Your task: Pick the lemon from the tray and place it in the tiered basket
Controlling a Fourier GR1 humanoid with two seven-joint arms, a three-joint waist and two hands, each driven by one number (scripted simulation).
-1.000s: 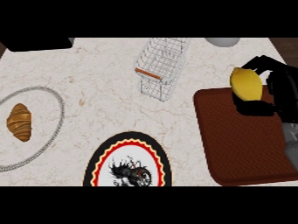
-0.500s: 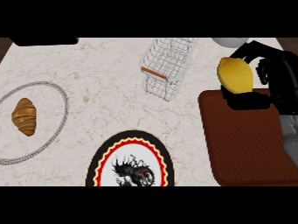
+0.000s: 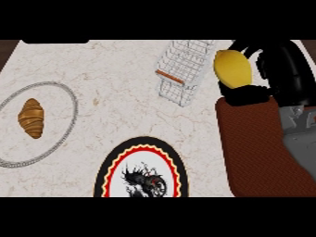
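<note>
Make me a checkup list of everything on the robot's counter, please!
Surface: pale marbled counter.
Job's things: lemon held beside the wire tiered basket, not yet in it; brown tray at right.
Clutter: croissant on a silver-rimmed plate at left; patterned plate at the near edge.
Robot hands: right robot hand curled round the lemon; left one not in view.
Cables: nothing seen.
Surroundings: dark object at the far edge.
</note>
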